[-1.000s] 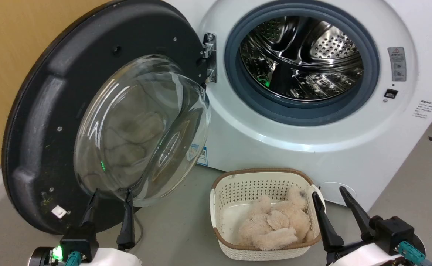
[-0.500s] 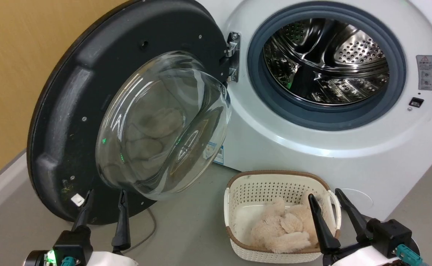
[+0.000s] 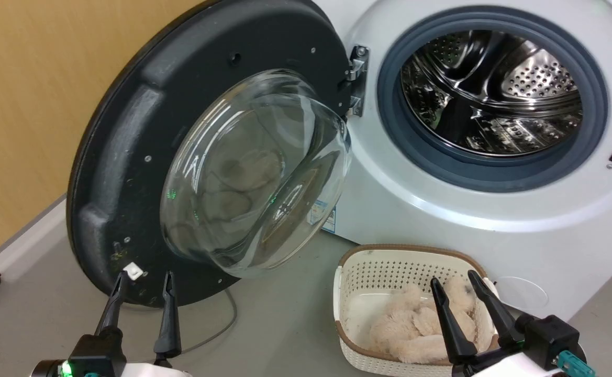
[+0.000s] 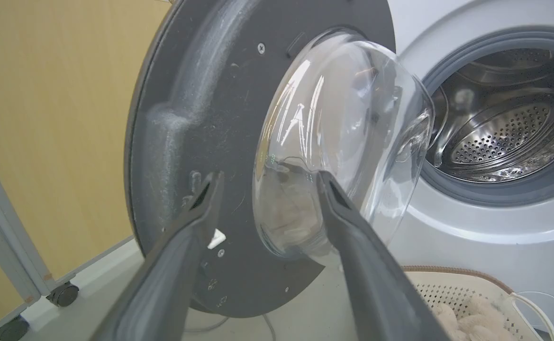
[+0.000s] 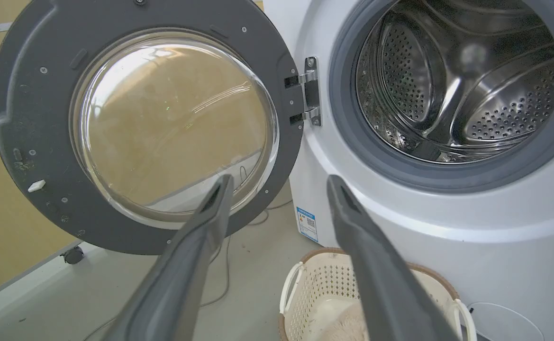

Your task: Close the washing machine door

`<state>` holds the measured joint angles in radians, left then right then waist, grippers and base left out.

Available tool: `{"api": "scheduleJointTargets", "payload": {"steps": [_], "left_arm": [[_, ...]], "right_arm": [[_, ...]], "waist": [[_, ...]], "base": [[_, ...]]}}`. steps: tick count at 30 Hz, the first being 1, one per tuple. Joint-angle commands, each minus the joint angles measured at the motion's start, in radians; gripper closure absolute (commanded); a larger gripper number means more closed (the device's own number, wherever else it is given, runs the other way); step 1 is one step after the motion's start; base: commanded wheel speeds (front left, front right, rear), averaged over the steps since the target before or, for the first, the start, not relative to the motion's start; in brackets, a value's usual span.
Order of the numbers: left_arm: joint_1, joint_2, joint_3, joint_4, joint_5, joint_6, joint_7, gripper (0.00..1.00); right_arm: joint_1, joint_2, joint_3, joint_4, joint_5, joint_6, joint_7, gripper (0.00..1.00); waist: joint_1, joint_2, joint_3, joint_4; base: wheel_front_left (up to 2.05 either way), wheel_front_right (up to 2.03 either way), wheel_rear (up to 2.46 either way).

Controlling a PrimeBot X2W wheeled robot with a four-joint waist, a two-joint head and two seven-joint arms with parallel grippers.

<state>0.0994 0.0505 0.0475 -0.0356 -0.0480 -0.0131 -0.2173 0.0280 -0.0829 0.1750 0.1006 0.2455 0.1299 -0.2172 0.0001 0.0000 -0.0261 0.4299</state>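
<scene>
The washing machine door [image 3: 128, 157] stands swung wide at the left, its matte black inner side facing the robot and its outer face turned toward the yellow wall [image 3: 18, 104]. Its clear glass bowl [image 3: 256, 173] bulges out toward the camera. Judging by this, the closing has not begun and the step in hand is the approach.

The left claw [image 3: 143, 280] is released, its two dark fingers spread wide and holding nothing. In the head view its tips point up at the door's lower rim. In the left wrist view the fingers [image 4: 196, 222] frame the black panel and the edge of the bowl. I can make out no contact.

To the right, the hinge [image 3: 357, 78] joins the door to the white machine, and past it the steel drum [image 3: 491, 94] gapes inside its grey seal. The next move likely calls for a claw to get onto the door's far left rim or behind it, then sweep it rightward about the hinge until it latches over the opening.

On the floor before the machine sits a white basket [image 3: 405, 250] with a cream plush toy [image 3: 415, 324]. It may lie near the door's sweep. Over it hovers the right claw [image 3: 453, 283], also released and empty.
</scene>
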Motion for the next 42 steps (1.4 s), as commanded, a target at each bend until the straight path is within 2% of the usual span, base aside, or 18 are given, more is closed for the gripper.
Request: {"api": "scheduleJointTargets", "payload": {"steps": [1,17,26,28,29,35,39,42], "left_arm": [[0.013,0.0,0.002,-0.006,-0.006,0.001,-0.011,0.0],[0.029,0.0,0.011,-0.018,-0.017,0.004,-0.044,0.0],[0.026,0.0,0.012,-0.016,-0.016,0.003,-0.044,0.0],[0.025,0.0,0.012,-0.019,-0.019,0.0,-0.044,0.97],[0.023,0.0,0.015,-0.028,-0.03,0.0,-0.044,1.0],[-0.009,0.014,0.075,-0.084,-0.05,-0.02,-0.044,1.0],[-0.075,0.071,0.159,-0.091,-0.091,-0.057,-0.044,1.0],[-0.151,0.11,0.232,-0.052,-0.173,-0.081,-0.044,1.0]], "right_arm": [[0.001,-0.008,0.007,0.005,0.01,0.001,-0.012,0.0],[0.001,-0.015,0.032,0.022,0.045,0.001,-0.045,0.0],[0.003,-0.012,0.031,0.023,0.046,0.001,-0.045,0.0],[0.004,-0.011,0.03,0.023,0.045,0.001,-0.045,0.0],[0.004,-0.011,0.03,0.023,0.045,0.001,-0.045,0.0],[0.013,-0.011,0.024,0.017,0.042,0.001,-0.045,0.0],[0.009,-0.022,0.024,0.011,0.035,0.001,-0.045,0.0],[0.001,-0.033,0.027,0.011,0.032,0.001,-0.045,0.0]], "waist": [[-0.0001,0.0,0.0,0.009],[-0.0001,0.0,0.001,0.076],[-0.0001,0.0,0.002,0.076],[-0.0001,0.0,0.002,0.076],[-0.0001,0.0,0.001,0.076],[-0.0001,0.0,0.004,0.076],[-0.0001,0.0,0.029,0.063],[-0.0001,0.0,0.053,0.052]], "base": [[0.0,0.0,0.0],[0.0,0.0,0.0],[0.0,0.0,0.0],[0.0,0.0,0.0],[0.0,0.0,0.0],[0.0,0.0,0.0],[0.0,0.0,0.0],[0.0,0.0,0.0]]}}
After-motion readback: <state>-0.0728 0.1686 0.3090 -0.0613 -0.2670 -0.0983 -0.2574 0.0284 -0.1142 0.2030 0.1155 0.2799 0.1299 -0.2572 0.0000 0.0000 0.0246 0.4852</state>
